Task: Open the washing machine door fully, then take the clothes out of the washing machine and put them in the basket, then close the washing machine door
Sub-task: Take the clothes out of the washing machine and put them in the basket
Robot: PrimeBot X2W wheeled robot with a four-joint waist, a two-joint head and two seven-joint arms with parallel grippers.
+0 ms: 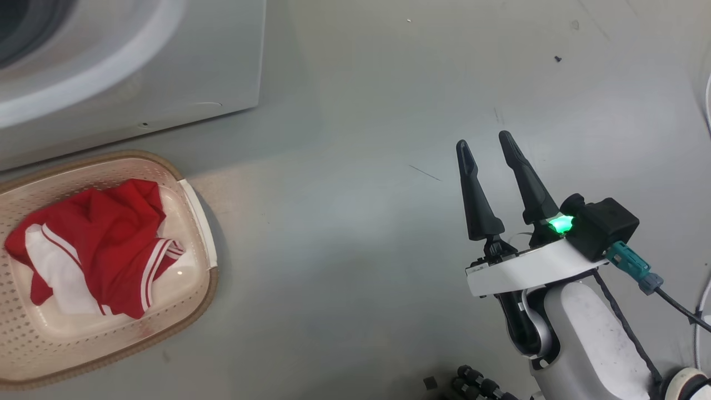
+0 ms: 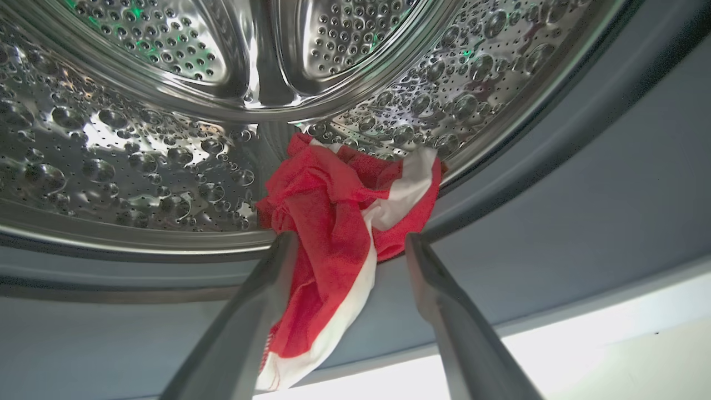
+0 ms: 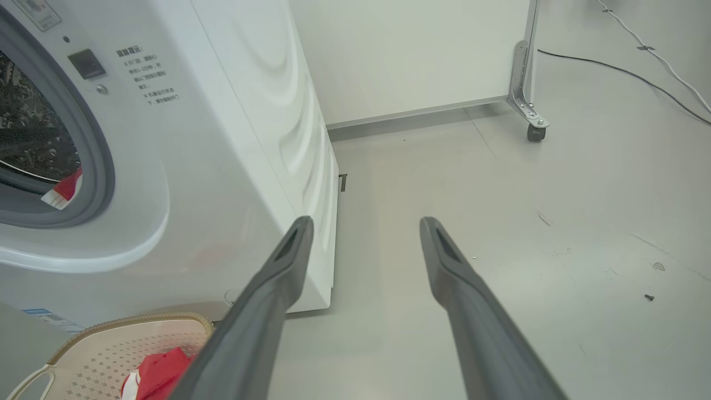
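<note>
Left gripper is right up at the mouth of the washing machine, its fingers spread wide and clamped on nothing, with a crumpled red-and-white garment sitting between them. That garment spills out of the perforated steel drum, over its lip and down across the grey gasket. The finger on that view's left overlaps its edge, though whether it actually touches I can't tell. Over on the other side, the right gripper hovers above the bare grey floor, well apart from the machine, fingers parted and empty. Down in front of the washer, the cream basket with its brown rim sits on the floor, and another red garment with white stripes lies bunched inside it.
</note>
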